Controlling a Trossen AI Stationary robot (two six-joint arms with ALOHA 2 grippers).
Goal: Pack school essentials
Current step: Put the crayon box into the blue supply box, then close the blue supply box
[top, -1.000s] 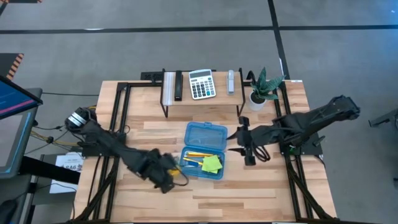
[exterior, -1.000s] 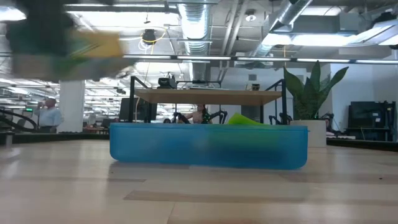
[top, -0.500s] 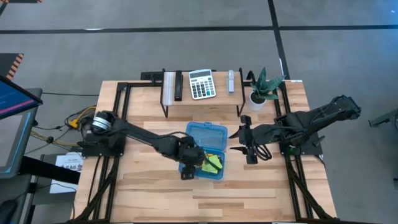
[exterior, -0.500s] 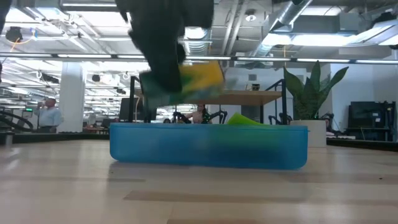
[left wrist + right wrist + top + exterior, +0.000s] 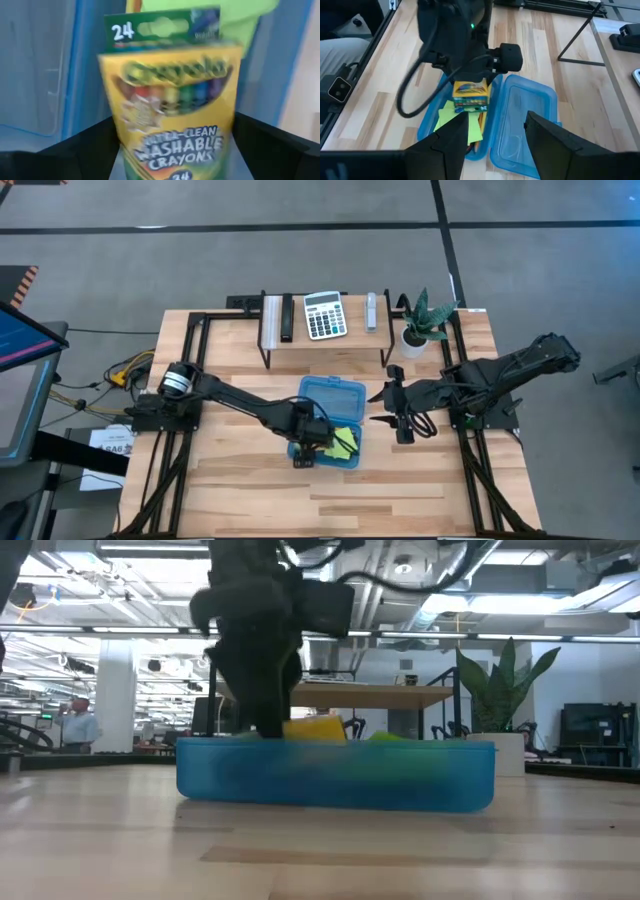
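- The left gripper point(image 5: 309, 442) stands inside the blue plastic case point(image 5: 352, 398); the crayon box point(image 5: 172, 105) sits between its fingers, but a grip or a release I cannot tell.
- The box reads "24", "Crayola", "ULTRA-CLEAN WASHABLE CRAYONS"; its lower edge is cut off.
- A lime-green sticky-note pad point(image 5: 449, 117) lies beside it.
- The right gripper point(image 5: 397, 420) waits part open, near the case.

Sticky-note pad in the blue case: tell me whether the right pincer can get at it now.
Probably not cleanly: the left pincer and crayon box are right beside the sticky-note pad.
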